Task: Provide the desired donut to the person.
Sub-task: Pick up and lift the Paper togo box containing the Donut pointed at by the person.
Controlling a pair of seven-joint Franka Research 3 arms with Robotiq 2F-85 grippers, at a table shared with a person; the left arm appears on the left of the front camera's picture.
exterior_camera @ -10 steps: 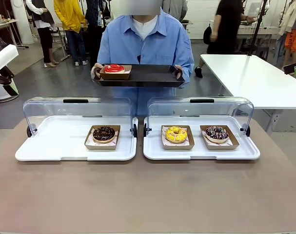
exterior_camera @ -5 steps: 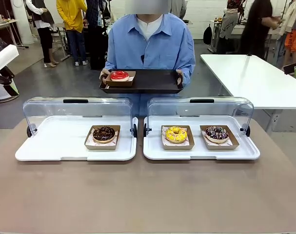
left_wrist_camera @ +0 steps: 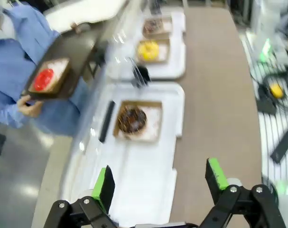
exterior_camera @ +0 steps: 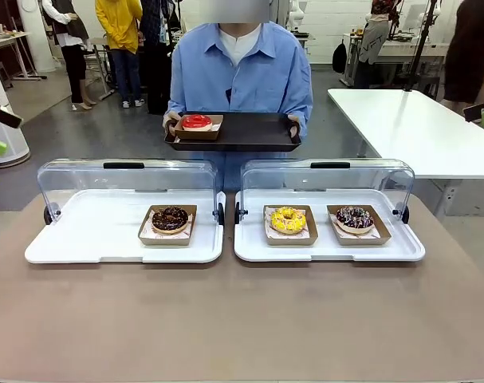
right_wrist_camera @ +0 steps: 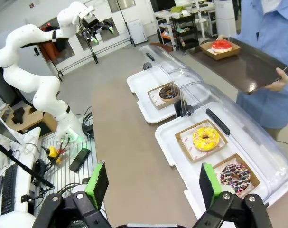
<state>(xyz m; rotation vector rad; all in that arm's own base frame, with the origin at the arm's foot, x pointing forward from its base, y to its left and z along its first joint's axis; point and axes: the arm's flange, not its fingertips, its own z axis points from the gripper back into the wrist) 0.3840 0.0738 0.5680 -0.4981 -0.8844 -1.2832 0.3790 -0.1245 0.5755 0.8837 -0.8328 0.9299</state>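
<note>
Wanted donut not yet signalled: no pointing, both hands of the person point(exterior_camera: 240, 72) on a black tray point(exterior_camera: 257, 132) at 12 o'clock across the surface point(exterior_camera: 226, 319), red donut point(exterior_camera: 196, 121) already on it.

Left pincer point(left_wrist_camera: 158, 166) spread wide, empty. Chocolate donut point(left_wrist_camera: 132, 119) in its paper holder at 11 o'clock, on the left white tray point(left_wrist_camera: 134, 171), clear lid point(exterior_camera: 126, 179) raised.

Right pincer point(right_wrist_camera: 153, 166) equally spread, empty. Yellow donut point(right_wrist_camera: 205, 138) at 1 o'clock, sprinkled donut point(right_wrist_camera: 234, 175) at 1 o'clock.

Likely split: left arm nearer for chocolate, right arm for the other two. Holders near square, so no long axis to favour.
</note>
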